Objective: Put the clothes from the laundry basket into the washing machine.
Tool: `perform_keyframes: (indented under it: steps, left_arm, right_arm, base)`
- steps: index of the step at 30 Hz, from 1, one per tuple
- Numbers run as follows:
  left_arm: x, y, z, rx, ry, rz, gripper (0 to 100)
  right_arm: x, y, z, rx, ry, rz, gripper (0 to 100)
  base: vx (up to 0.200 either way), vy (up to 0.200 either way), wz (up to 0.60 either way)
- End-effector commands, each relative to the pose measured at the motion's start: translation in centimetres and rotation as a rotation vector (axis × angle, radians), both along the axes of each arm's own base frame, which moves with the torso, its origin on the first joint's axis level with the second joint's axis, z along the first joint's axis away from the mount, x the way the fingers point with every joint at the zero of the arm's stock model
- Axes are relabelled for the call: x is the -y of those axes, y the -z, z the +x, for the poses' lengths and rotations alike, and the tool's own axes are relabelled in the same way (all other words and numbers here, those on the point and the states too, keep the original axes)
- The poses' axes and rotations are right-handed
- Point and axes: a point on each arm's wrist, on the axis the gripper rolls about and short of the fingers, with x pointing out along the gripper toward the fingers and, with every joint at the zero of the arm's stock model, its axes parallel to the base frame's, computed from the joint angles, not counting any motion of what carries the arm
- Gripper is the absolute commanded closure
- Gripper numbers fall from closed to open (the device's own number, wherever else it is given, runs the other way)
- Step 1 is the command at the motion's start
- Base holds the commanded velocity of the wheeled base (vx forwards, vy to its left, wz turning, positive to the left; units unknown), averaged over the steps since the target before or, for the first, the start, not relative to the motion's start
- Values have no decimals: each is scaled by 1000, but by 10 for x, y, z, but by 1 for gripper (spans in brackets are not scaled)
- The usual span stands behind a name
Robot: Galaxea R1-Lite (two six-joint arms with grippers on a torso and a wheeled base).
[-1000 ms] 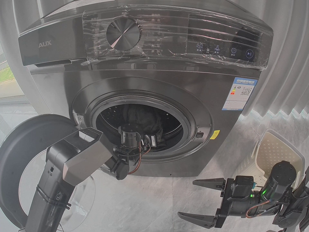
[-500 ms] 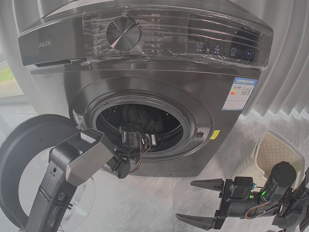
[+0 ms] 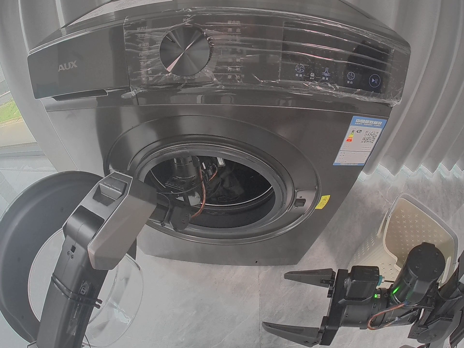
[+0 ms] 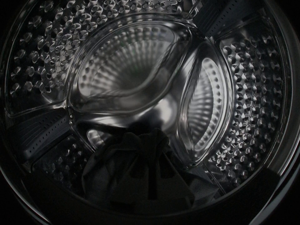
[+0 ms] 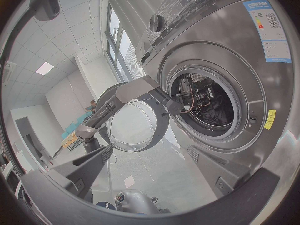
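Inside the drum (image 4: 131,63), dark clothes (image 4: 137,172) are seen lying; the laundry basket (image 3: 411,228) looks emptied. Right end effector (image 3: 299,300) is held wide open with nothing in it; left end effector (image 3: 208,170) can't be judged.

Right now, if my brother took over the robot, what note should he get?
Right gripper: open, empty, low in front of the washing machine, beside the laundry basket.
Left arm: wrist inside the drum; whether it holds anything is unclear.
Done: door open; dark clothes lie at the drum's bottom.
Left: the visible part of the basket shows no clothes, so check the rest, then probably bring the left arm out.
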Motion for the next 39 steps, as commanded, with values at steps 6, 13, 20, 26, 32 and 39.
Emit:
perform_keyframes:
  steps: [6,13,20,26,32,39]
  left_arm:
    - [-3,13,15,11,-20,-5,100]
    - [-2,15,16,0,-18,-2,100]
    - [0,15,15,-2,-11,-4,0]
    - [3,16,12,-6,-7,-3,0]
    - [13,30,-5,-54,22,22,0]
    - [14,27,-60,-176,75,89,0]
  right_arm:
    - [-1,-1,-1,2,-6,2,0]
    - [-1,-1,-2,4,-11,3,0]
    - [-1,-1,-2,4,-12,4,0]
    - [-1,-1,-2,3,-10,3,0]
    - [2,-2,0,9,8,7,0]
    - [11,-13,8,48,58,44,0]
  base:
    - [0,0,0]
    - [0,0,0]
    - [0,0,0]
    - [0,0,0]
    - [0,0,0]
    - [0,0,0]
